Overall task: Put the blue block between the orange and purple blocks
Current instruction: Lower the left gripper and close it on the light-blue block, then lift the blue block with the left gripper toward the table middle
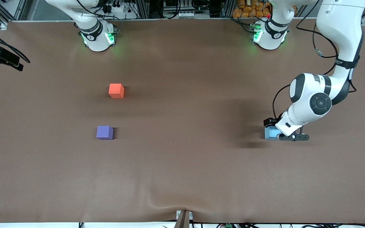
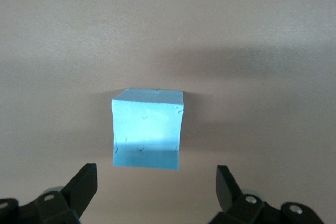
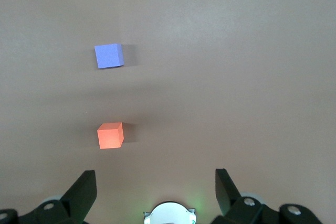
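The blue block [image 1: 270, 133] sits on the brown table toward the left arm's end. My left gripper [image 1: 273, 129] hovers close by, a little higher than it, partly covering it in the front view. In the left wrist view the blue block [image 2: 148, 129] lies just past the open left gripper [image 2: 156, 170], with nothing between the fingers. The orange block [image 1: 116, 91] and the purple block [image 1: 104, 132] stand apart toward the right arm's end, the purple one nearer the front camera. My right gripper [image 3: 156, 174] hangs open and empty high above them, seeing the orange block [image 3: 109, 135] and the purple block [image 3: 108, 56].
A brown cover [image 1: 182, 164] spreads over the whole table. Both arm bases [image 1: 97, 38] [image 1: 269, 34] stand along the table edge farthest from the front camera. My right gripper with its wrist camera sticks in at its own end of the table. A small bracket [image 1: 184, 218] sits at the nearest edge.
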Robot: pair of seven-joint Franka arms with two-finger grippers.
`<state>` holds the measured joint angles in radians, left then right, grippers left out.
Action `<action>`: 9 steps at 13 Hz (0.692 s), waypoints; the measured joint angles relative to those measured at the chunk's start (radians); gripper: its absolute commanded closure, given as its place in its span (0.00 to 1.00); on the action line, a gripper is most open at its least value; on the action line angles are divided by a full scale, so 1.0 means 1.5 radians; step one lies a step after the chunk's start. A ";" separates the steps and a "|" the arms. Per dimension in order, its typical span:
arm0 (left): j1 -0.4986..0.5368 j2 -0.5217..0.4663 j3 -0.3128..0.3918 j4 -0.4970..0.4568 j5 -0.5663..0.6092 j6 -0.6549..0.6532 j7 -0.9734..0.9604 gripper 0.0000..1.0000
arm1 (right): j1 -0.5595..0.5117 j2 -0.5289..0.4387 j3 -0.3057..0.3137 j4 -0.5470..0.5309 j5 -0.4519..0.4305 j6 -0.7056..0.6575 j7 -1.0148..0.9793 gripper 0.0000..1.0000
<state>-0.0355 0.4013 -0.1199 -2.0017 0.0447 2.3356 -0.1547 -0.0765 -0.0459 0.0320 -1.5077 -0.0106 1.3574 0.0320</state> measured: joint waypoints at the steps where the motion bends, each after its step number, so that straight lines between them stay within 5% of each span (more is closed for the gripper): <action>1: 0.000 0.007 0.000 0.000 0.000 0.007 0.000 0.00 | 0.000 0.000 0.000 0.000 0.000 0.000 0.000 0.00; 6: 0.002 0.041 0.003 0.004 0.034 0.046 0.000 0.00 | 0.000 0.000 0.000 0.000 0.000 0.000 0.000 0.00; 7: 0.002 0.054 0.003 0.008 0.043 0.051 0.000 0.31 | 0.000 0.000 0.000 0.000 0.000 0.000 0.000 0.00; 8: 0.002 0.068 0.003 0.013 0.052 0.056 0.000 0.93 | 0.000 0.000 0.000 0.000 0.000 0.000 0.000 0.00; 9: 0.003 0.081 0.003 0.024 0.060 0.061 0.000 1.00 | 0.000 0.000 0.000 0.000 0.000 0.000 0.000 0.00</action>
<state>-0.0310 0.5233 -0.1153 -1.9652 0.1345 2.4271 -0.1539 -0.0769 -0.0459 0.0320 -1.5077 -0.0106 1.3570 0.0320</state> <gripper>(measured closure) 0.088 0.000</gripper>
